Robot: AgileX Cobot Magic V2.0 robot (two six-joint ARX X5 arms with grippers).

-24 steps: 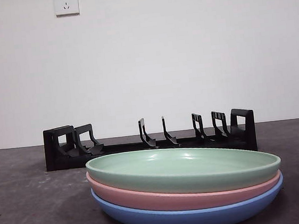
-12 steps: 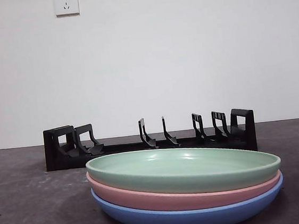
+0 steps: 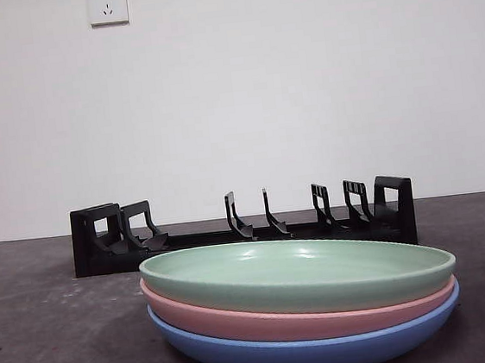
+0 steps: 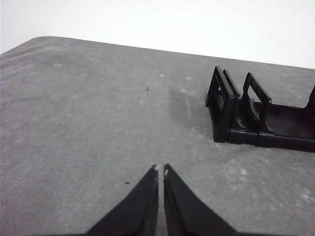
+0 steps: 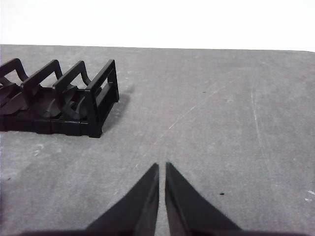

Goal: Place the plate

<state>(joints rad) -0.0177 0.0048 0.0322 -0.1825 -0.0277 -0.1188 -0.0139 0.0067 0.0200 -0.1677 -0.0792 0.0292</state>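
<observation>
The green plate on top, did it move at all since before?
No. The green plate sits on the pink plate in the same spot, its rim still lined up below the black rack behind it.

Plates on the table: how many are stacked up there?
3, in one stack in front of the black plate rack: the green plate on top, the pink plate in the middle, the blue plate at the bottom. None stands in the rack.

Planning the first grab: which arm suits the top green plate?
Probably right: left gripper and right gripper hover shut beside the black plastic rack, but the round green plate sits toward the right gripper's rack end.
</observation>
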